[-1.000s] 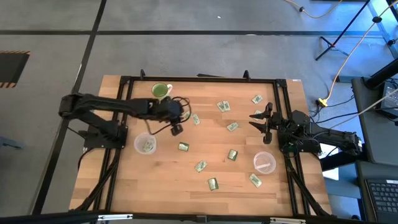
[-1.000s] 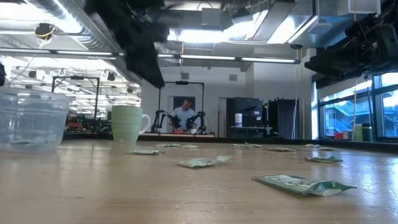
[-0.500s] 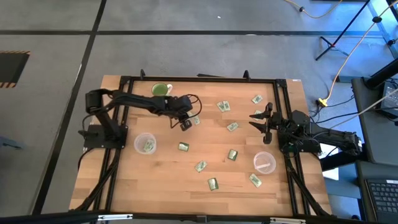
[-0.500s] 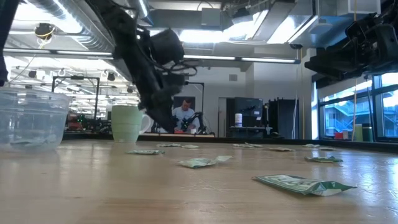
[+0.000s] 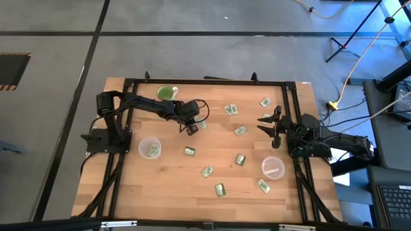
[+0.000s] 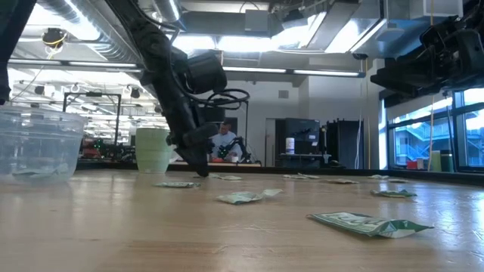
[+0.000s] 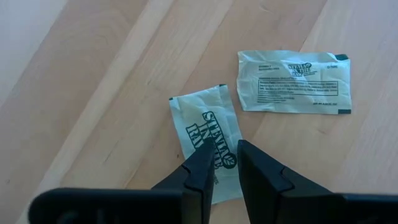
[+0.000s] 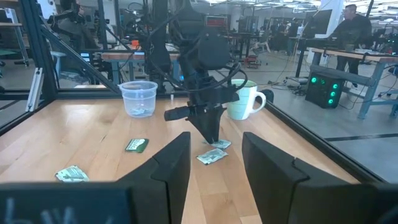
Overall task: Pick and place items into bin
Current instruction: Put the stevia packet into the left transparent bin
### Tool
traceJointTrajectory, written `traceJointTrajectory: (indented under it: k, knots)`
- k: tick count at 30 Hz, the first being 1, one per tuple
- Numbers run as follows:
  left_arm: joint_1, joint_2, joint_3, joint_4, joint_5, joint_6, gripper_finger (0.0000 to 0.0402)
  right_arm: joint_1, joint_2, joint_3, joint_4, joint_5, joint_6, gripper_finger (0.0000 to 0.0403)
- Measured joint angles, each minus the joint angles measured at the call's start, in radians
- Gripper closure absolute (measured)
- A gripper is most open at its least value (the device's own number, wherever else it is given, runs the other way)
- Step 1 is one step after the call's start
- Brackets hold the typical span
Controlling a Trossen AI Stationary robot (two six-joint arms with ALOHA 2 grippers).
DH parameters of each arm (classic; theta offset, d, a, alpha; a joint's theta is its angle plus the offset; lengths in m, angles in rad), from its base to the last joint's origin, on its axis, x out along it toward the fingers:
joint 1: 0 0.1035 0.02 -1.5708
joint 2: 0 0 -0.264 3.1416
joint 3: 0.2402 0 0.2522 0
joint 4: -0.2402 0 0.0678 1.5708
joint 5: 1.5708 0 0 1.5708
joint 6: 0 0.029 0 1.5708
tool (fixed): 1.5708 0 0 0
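Green-and-white packets (image 5: pixel 240 160) lie scattered over the wooden bench (image 5: pixel 128 186). The left pincer (image 7: pixel 225 163) is down on one packet (image 7: pixel 208 139) near the mug (image 5: pixel 166 94), fingers narrowly parted astride it, another packet (image 7: pixel 293 82) just beside. The right pincer (image 8: pixel 214 155) hangs open at the bench's right edge, holding nothing. One clear bin (image 5: pixel 149 147) holds a packet.

Light-green mug (image 5: pixel 166 94) near the wooden table's (image 5: pixel 167 186) far edge; person (image 6: pixel 224 140) in background.
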Motion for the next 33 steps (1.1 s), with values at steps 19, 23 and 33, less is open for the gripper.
traceJointTrajectory:
  k: [19, 23, 33]
  knots:
    - [-0.020, -0.015, 0.029, -0.063, 0.008, 0.034, 0.0399, 0.000, 0.000, 0.000, 0.000, 0.000, 0.000, 0.0253]
    - [-0.041, -0.053, 0.064, -0.114, 0.003, 0.063, 0.0400, 0.000, 0.000, 0.000, 0.000, 0.000, 0.000, 0.0253]
    - [-0.099, -0.240, 0.093, -0.287, 0.005, 0.044, 0.0400, 0.000, 0.006, 0.000, 0.000, 0.000, 0.001, 0.0253]
